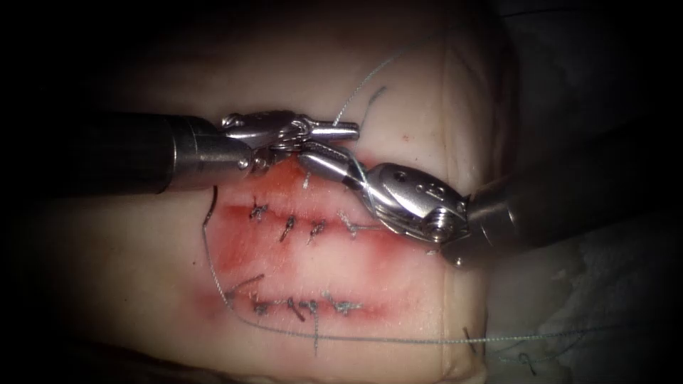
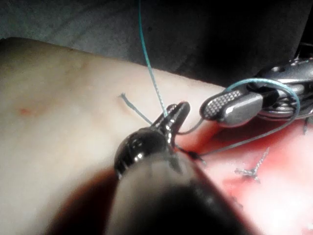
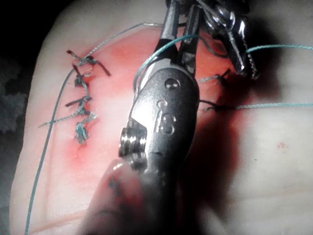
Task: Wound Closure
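Observation:
The tissue [image 1: 142, 242] carries red fluid around its cuts. Over the uppermost red cut [image 1: 281, 178] my left tool [image 1: 348, 129] points right, its jaws shut on the thread [image 1: 370, 78], which runs up and to the right. In the left wrist view the same jaws [image 2: 178, 110] pinch the thread [image 2: 151, 73]. My right tool [image 1: 307, 155] comes in from the right just below it, jaws slightly open and holding nothing, with a loop of thread [image 1: 354, 171] wound around them. The loop [image 3: 156, 54] crosses the right tool [image 3: 178, 19]. I cannot tell where the needle is.
Two rows of knotted stitches lie below the tools, an upper row [image 1: 288, 226] and a lower row [image 1: 306, 307]. Slack thread [image 1: 320, 336] trails down the left side and along the front edge. White cloth [image 1: 605, 284] lies to the right.

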Motion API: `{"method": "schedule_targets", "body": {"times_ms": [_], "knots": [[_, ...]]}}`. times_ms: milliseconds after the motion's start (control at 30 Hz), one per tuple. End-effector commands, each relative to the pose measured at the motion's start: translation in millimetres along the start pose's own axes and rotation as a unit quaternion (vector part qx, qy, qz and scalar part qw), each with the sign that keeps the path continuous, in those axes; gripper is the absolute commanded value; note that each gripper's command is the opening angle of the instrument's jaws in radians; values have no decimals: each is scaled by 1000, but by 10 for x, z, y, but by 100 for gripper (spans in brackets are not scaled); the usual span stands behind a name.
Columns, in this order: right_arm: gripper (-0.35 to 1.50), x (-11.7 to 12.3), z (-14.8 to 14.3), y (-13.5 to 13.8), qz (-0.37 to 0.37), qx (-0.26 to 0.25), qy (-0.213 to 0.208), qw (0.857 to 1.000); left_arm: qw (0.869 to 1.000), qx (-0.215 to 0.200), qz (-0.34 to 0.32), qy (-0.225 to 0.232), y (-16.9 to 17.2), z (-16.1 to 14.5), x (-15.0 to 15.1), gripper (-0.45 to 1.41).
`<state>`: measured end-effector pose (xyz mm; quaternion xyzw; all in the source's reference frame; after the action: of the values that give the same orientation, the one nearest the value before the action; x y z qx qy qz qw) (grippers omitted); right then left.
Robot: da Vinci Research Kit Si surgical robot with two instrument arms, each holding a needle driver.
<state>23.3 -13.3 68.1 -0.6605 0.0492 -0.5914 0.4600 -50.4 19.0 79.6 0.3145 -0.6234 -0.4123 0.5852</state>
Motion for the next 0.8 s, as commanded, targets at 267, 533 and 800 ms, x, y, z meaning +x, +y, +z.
{"method": "schedule_targets", "body": {"times_ms": [267,533,800], "knots": [[64,3,-3,-33,44,88,0,995,999,-9,42,17,2,-9,0,-18],[62,1,-3,-55,100,167,-11,981,997,-13,67,30,-1,-18,2,-25],[61,0,1,-65,126,213,37,968,995,-18,91,37,-4,-12,-2,-30]]}}
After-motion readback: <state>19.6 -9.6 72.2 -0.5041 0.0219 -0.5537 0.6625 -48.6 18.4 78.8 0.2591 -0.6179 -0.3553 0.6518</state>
